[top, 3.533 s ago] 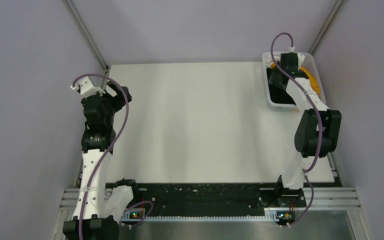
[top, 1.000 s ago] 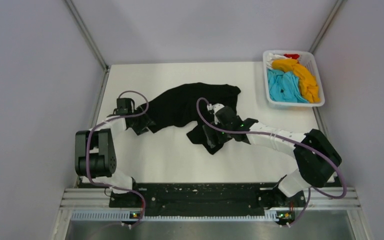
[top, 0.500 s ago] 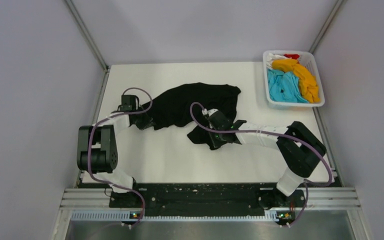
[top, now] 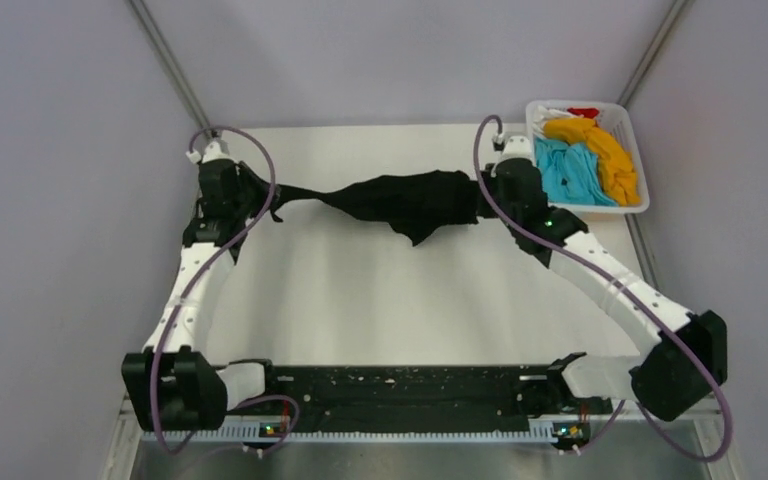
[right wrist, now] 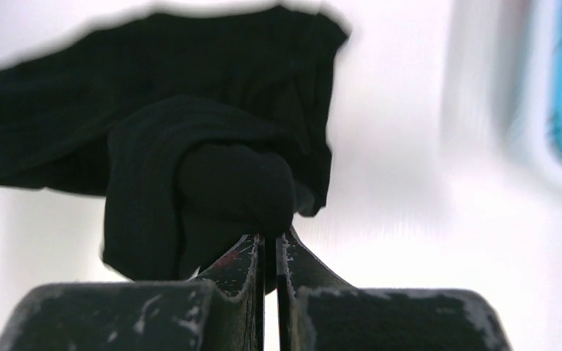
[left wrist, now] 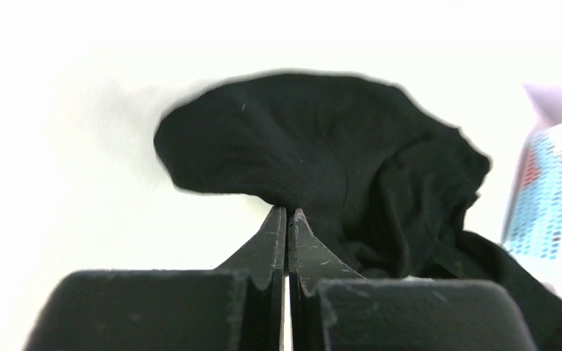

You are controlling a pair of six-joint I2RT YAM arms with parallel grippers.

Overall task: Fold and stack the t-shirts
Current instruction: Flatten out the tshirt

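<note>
We hold the large black cloth t-shirt [top: 400, 198] taut between left fingers [left wrist: 272, 241] and right fingers [right wrist: 243, 259], both clamped on it; nothing folded yet, bright cloth shirts [top: 570, 165] in white plastic basket [top: 590, 209].

Soft, even light from above; the worktop [top: 360, 300] shows only faint shadows. Both wrist views wash out white, and the outline of the black t-shirt [left wrist: 322, 146] blurs.

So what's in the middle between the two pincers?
The black t-shirt. The top view shows it stretched from the left pincer across to the right pincer, each shut on one end.
</note>
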